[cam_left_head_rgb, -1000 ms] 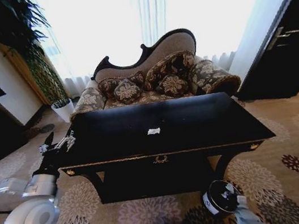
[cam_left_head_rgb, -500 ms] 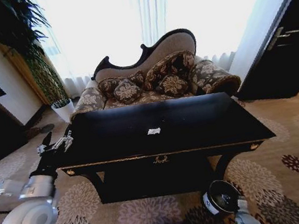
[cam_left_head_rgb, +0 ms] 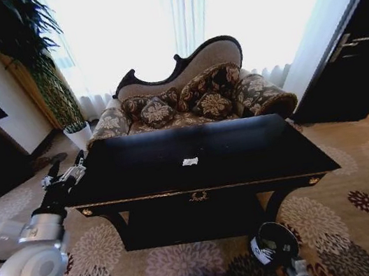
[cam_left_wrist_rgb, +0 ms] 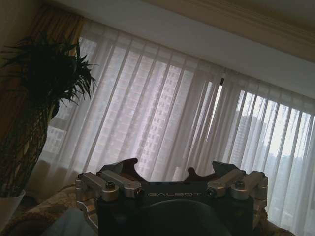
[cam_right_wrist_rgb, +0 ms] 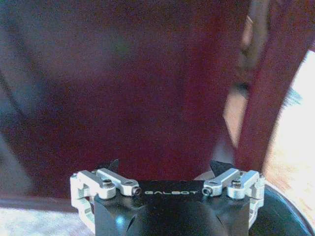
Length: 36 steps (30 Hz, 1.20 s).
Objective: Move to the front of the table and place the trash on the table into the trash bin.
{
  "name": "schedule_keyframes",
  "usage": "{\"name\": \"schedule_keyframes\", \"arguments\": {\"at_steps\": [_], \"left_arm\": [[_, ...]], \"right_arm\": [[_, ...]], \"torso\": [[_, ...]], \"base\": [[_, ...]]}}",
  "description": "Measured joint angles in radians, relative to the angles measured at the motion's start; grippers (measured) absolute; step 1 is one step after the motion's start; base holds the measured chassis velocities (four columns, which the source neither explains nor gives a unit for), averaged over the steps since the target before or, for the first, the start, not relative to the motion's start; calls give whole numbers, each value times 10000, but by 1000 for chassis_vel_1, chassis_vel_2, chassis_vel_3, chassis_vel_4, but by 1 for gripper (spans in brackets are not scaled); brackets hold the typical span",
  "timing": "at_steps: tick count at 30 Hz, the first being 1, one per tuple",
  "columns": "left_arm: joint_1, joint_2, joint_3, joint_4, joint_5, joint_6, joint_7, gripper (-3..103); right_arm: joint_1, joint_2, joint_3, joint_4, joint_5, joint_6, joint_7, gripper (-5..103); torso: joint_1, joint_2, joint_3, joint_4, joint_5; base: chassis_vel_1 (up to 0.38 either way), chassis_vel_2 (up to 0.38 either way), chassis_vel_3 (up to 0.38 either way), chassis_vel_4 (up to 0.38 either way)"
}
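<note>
We face the black surface (cam_left_head_rgb: 244, 153) squarely. The white trash scrap (cam_left_head_rgb: 189, 161) lies mid-top, well right of our left hand (cam_left_head_rgb: 63, 174), raised at the left end, fingers apart. The trash bin (cam_left_head_rgb: 274, 243) sits by our right hand (cam_right_wrist_rgb: 166, 169), also spread.

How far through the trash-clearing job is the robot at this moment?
Done: the robot faces the front of the glossy black carved table. In hand: nothing visibly; the left gripper, open, hovers at the table's left corner. Left: one white crumpled paper scrap lies mid-table, and the small black cylindrical trash bin sits on the carpet by the robot's right side.
</note>
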State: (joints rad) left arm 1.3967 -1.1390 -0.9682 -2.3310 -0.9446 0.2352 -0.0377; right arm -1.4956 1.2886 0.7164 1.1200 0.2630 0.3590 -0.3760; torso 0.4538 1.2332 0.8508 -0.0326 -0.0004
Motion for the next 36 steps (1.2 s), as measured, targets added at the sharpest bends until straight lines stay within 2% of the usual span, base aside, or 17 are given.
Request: {"name": "schedule_keyframes", "arguments": {"at_steps": [4,5,8,13,17,19,21,23,26,32,36], "left_arm": [[-162,84,212,-15,26,0,4,100],[-162,84,212,-15,26,0,4,100],[-231,175,259,-76,-1,5,3,100],[-197,226,180,-168,-136,13,3,100],[-194,337,189,-155,-150,-1,7,100],[-262,396,253,-125,-145,-11,12,100],[-321,402,362,-96,-122,-13,12,100],[-324,395,423,-82,-90,-14,12,100],[-277,279,662,-47,138,-67,22,100],[-216,229,602,-51,102,-82,25,100],[-240,399,281,152,-203,-125,30,100]], "right_arm": [[-638,29,519,656,747,681,-1702,100],[-638,29,519,656,747,681,-1702,100],[-1204,122,823,1353,1705,646,-2333,100],[-2408,221,1243,3037,2603,200,-2353,100],[-3202,191,1487,4348,2844,265,-2099,100],[-3765,165,1595,5697,3095,284,-1495,100],[-4245,163,1696,6893,3288,129,-1205,100],[-4444,159,1746,7280,3335,51,-1222,100],[-5201,3,1941,8746,3530,-186,-1360,100],[-5698,-247,2140,9338,3385,-72,-1522,100],[-6256,-573,2427,9631,3495,163,-1853,100]], "torso": [[-1,0,0,1,1],[-1,0,0,1,1],[1,-1,1,2,4],[-1,0,0,1,2],[-1,0,0,-1,2],[0,0,0,2,0],[0,0,0,3,1],[0,0,0,3,-1],[-1,0,1,3,0],[0,0,1,2,2],[0,0,0,1,3]], "base": [[0,0,0,0],[0,0,0,0],[0,0,0,0],[0,0,0,0],[0,0,0,0],[0,0,0,0],[0,0,0,0],[0,0,0,0],[0,0,0,0],[0,0,0,0],[0,0,0,0]]}}
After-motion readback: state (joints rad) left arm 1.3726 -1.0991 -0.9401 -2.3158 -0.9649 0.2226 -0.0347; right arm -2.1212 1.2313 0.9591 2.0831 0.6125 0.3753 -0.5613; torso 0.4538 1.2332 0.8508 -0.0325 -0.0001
